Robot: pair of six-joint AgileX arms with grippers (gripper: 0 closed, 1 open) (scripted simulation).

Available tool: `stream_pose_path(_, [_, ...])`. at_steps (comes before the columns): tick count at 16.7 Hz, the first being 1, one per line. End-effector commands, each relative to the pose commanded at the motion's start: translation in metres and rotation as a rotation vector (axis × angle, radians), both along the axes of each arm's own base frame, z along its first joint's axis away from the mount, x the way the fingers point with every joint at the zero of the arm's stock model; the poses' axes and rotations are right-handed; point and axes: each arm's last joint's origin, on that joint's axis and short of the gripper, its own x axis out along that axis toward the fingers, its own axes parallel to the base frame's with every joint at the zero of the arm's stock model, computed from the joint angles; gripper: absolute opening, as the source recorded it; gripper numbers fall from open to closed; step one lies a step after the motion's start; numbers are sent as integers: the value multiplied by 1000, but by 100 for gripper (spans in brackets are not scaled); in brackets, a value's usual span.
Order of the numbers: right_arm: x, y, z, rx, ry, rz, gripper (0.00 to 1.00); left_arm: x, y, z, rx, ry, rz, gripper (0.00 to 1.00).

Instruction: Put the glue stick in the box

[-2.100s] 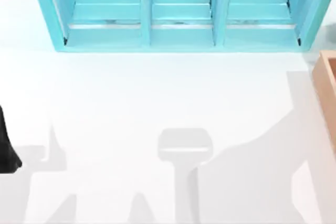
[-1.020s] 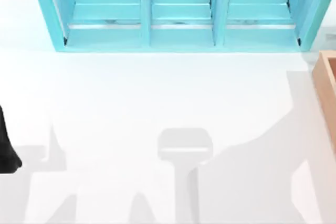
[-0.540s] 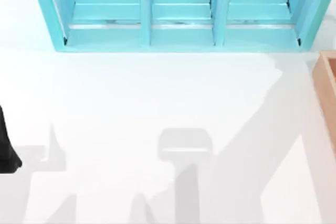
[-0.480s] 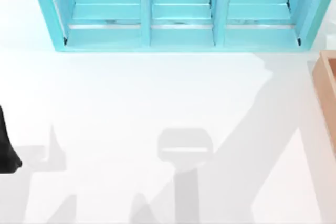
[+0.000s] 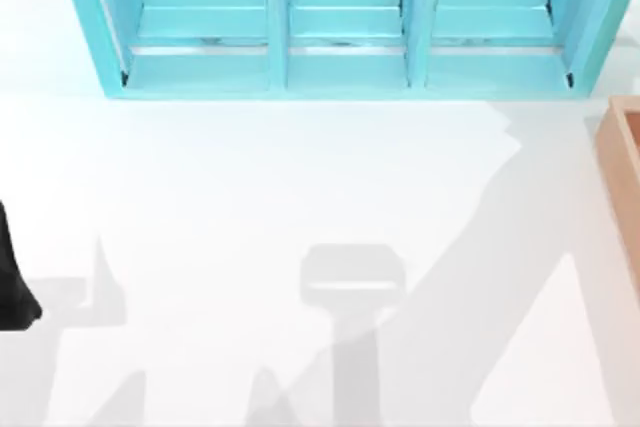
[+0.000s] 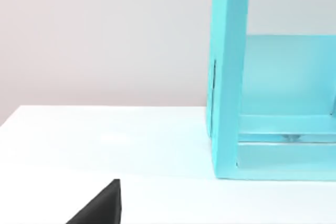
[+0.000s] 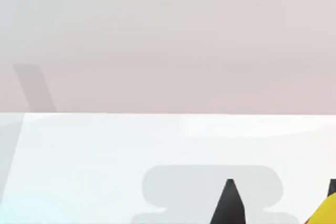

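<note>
At the lower edge of the right wrist view, the right hand point(image 7: 281, 195) shows two dark fingertips point(image 7: 229, 203) with a gap between them, and the yellow glue stick point(image 7: 324, 211) sits in that gap against the farther finger. The white bench point(image 5: 250, 177) lies well below it. I judge therefore that the hand is closed on the stick and carries it in the air, so that the stick can pass over a wall and not drag on the bench. The light orange-brown wooden box with thick plain walls point(image 5: 622, 177) stands at the right edge of the bench, just in front of the right end of the large teal shelf unit with three compartments point(image 5: 345, 72). Its place on the right probably explains why this arm does the work. The left arm point(image 5: 12, 287) is parked at the left edge of the bench, and I cannot tell the state of its hand. Compared with the frame of two seconds ago, the grey shadow of the right arm point(image 5: 470, 247) has changed from a broad patch near the box into a long slanted band that reaches toward the shelf. The box, the shelf and the left arm have kept their places.
</note>
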Motion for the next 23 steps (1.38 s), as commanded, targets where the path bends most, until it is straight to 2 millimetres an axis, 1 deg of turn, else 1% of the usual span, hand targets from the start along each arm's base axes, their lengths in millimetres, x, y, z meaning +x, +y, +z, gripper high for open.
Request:
stream_pose_path(3, [1, 2, 1, 1, -4, 4, 0, 0, 0, 0, 0, 0, 0, 100])
stream_pose_path(5, [-4, -2, 7, -10, 11, 27, 0, 0, 0, 0, 0, 0, 0, 100])
stream_pose_path(8, [-22, -19, 22, -50, 74, 114, 0, 0, 0, 0, 0, 0, 0, 100])
stream_pose_path(10, [-43, -35, 33, -87, 135, 205, 0, 0, 0, 0, 0, 0, 0, 100])
stream_pose_path(13, [-88, -61, 45, -138, 223, 382, 0, 0, 0, 0, 0, 0, 0, 100])
stream_pose_path(15, [-125, -76, 47, -146, 258, 511, 0, 0, 0, 0, 0, 0, 0, 100])
stream_pose_path(17, [-164, -86, 47, -130, 258, 628, 0, 0, 0, 0, 0, 0, 0, 100])
stream_pose_path(20, [-222, -93, 42, -82, 197, 751, 0, 0, 0, 0, 0, 0, 0, 100])
stream_pose_path(23, [-269, -92, 33, -43, 99, 798, 0, 0, 0, 0, 0, 0, 0, 100])
